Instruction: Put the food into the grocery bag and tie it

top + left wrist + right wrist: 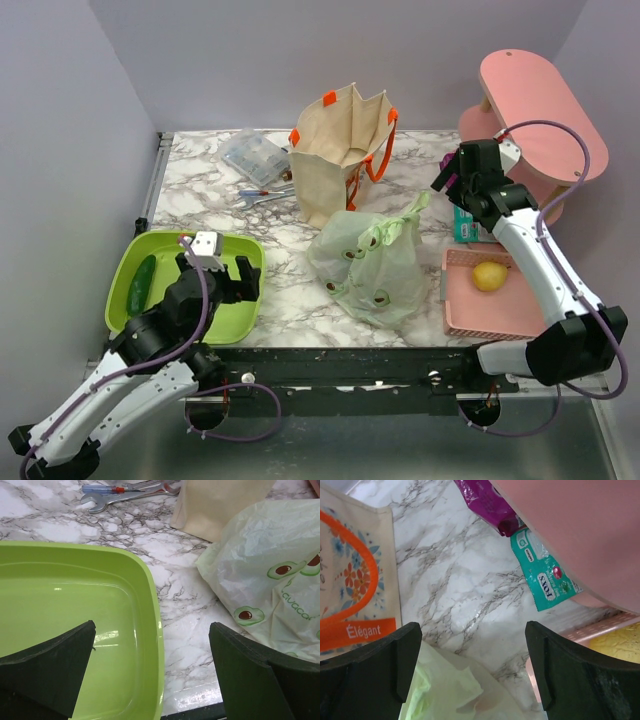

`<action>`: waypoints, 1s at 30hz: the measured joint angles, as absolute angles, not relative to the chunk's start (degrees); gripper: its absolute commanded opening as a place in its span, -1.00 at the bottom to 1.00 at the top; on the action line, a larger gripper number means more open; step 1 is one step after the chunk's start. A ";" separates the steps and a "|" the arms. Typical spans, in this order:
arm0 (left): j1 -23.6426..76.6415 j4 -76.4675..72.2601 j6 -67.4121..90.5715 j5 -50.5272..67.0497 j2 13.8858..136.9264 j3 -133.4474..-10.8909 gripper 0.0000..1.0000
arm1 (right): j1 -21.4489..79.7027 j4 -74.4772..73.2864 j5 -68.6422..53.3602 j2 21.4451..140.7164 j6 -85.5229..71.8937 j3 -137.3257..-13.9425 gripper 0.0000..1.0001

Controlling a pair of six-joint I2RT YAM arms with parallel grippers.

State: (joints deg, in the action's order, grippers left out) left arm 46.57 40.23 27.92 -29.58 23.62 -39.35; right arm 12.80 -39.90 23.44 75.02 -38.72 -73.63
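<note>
With the left gripper (pixel 152 627) and right gripper (pixel 472 630) both gaping empty, the lemon (pixel 488 275) sits in the pink basket.

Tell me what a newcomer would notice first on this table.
The crinkly green avocado-print bag slumps mid-table, and a beige tote with orange handles stands behind it. At the near left, a lime tray holds a cucumber. At the right, a yellow lemon sits in a pink basket.
</note>
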 measured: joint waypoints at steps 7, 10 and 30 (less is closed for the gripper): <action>46.57 46.11 32.64 -30.15 14.79 -39.77 0.97 | 13.13 -36.49 27.57 82.17 -41.01 -73.60 0.85; 46.57 46.59 33.95 -31.75 9.21 -39.33 0.97 | 13.10 -35.40 29.76 85.14 -43.03 -73.52 0.81; 46.57 47.92 34.28 -34.09 8.99 -39.29 0.97 | 13.58 -30.37 47.75 100.62 -55.59 -77.56 0.76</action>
State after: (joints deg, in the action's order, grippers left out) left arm 46.57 47.92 34.28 -34.09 8.99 -39.29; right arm 13.58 -30.37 47.75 100.62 -55.59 -77.56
